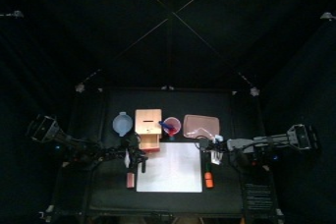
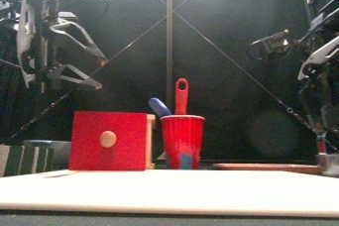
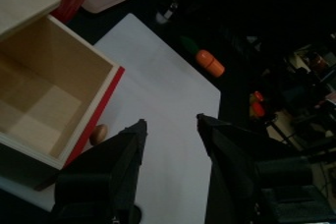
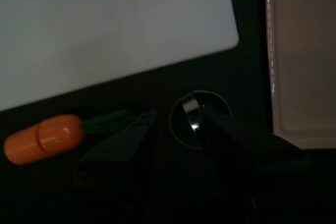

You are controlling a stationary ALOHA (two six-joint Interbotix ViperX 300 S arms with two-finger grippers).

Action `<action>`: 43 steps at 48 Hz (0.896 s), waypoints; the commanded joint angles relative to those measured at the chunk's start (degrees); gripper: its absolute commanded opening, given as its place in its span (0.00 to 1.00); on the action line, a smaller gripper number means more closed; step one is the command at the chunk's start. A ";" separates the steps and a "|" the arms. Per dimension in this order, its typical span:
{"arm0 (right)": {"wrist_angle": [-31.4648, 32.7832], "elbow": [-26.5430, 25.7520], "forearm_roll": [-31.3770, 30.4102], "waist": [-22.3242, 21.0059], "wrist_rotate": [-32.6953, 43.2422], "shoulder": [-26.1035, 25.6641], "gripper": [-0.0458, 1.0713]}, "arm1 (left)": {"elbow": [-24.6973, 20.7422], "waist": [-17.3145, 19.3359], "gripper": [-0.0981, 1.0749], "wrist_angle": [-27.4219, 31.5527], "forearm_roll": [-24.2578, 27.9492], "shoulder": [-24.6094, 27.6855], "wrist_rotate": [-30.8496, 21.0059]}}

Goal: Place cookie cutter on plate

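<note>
— So, where's the cutter?
— I see one cookie cutter (image 4: pixel 197 120) on the black surface (image 4: pixel 252 12), between the released jaws of my right tool (image 4: pixel 194 132), just beside the one plate (image 4: pixel 308 61). That arm points down. My left tool (image 3: pixel 171 135) hangs released. One carrot (image 4: pixel 46 138) lies near.

Box (image 3: pixel 46 90) of pale bare wood; cookie cutter (image 4: pixel 197 120) shiny metal; plate (image 4: pixel 305 56) smooth, matt.

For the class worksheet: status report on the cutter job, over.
Left gripper open, idle. Right gripper open, jaws astride cookie cutter. Plate alongside. Carrot nearby, not blocking.
</note>
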 commanded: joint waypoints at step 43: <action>7.03 1.49 2.64 -5.10 0.18 -8.26 0.83 | -0.53 0.44 0.80 -0.18 -0.09 0.18 0.18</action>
